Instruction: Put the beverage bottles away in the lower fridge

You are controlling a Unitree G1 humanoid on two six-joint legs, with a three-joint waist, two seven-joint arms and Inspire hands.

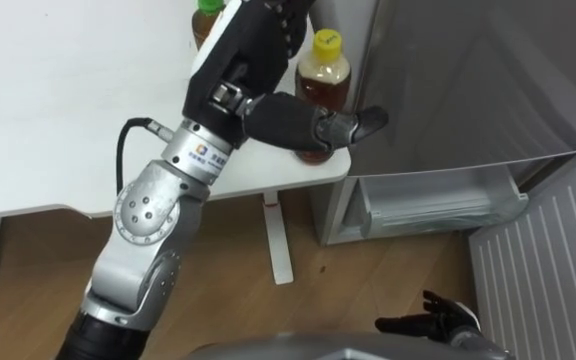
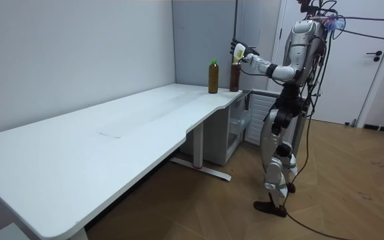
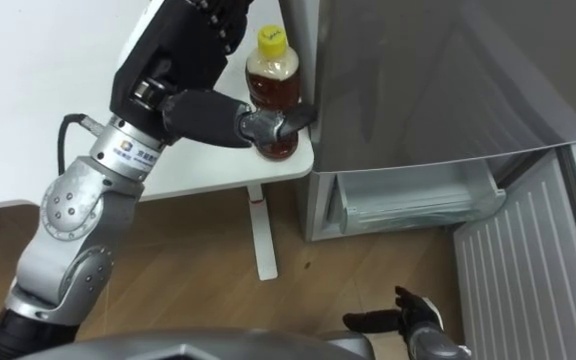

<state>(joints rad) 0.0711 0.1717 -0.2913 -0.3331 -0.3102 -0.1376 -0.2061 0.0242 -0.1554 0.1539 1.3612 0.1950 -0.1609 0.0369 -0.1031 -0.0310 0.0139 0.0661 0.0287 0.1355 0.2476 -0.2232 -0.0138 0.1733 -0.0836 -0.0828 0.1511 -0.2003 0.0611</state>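
Note:
A brown drink bottle with a yellow cap (image 1: 324,78) stands at the white table's corner (image 1: 268,180), right beside the grey fridge (image 1: 458,80). My left hand (image 1: 253,55) is at the bottle's left side, and its thumb (image 1: 353,125) stretches straight across the front of the bottle's lower part. The fingers run past the picture's top edge and are not closed on the bottle. A second bottle with a green cap (image 1: 206,15) stands just behind the hand. My right hand (image 1: 440,322) hangs low over the floor with spread fingers and holds nothing.
The lower fridge compartment is open. Its white door (image 1: 543,270) is swung out to the right, and a clear shelf bin (image 1: 438,205) shows inside. The table's white leg (image 1: 276,240) stands on wooden floor. I stand at the table's end, facing the fridge (image 2: 259,40).

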